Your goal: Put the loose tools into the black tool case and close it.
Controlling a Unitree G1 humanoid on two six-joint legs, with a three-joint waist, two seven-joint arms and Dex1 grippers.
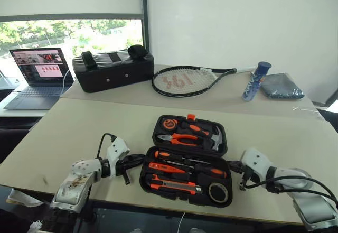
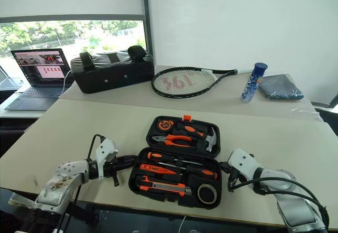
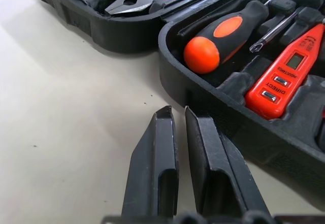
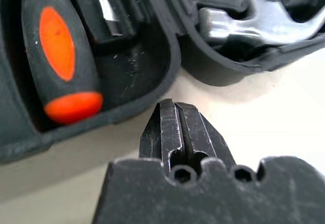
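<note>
The black tool case (image 1: pixel 143 180) lies open and flat near the table's front edge. Its near half holds the utility knife (image 1: pixel 174 184), the slim orange screwdriver (image 1: pixel 161 167), two black-and-orange screwdrivers (image 1: pixel 174 155) (image 1: pixel 211 170) and the dark tape roll (image 1: pixel 218 192). Pliers (image 1: pixel 182 137), a hammer (image 1: pixel 215 138) and a tape measure (image 1: pixel 169 123) sit in the far half. My left gripper (image 1: pixel 138 159) is slightly open and empty just off the case's left wall (image 3: pixel 213 112). On the case's right side, my right gripper (image 1: pixel 235 165) is shut and empty, close to its corner (image 4: pixel 167 66).
On the back table are a black padded bag (image 1: pixel 112 70), a tennis racket (image 1: pixel 185 80), a blue can (image 1: pixel 256 81) and a grey cloth (image 1: pixel 281 85). A laptop (image 1: pixel 39 77) stands open at the far left. The table's front edge runs just below the case.
</note>
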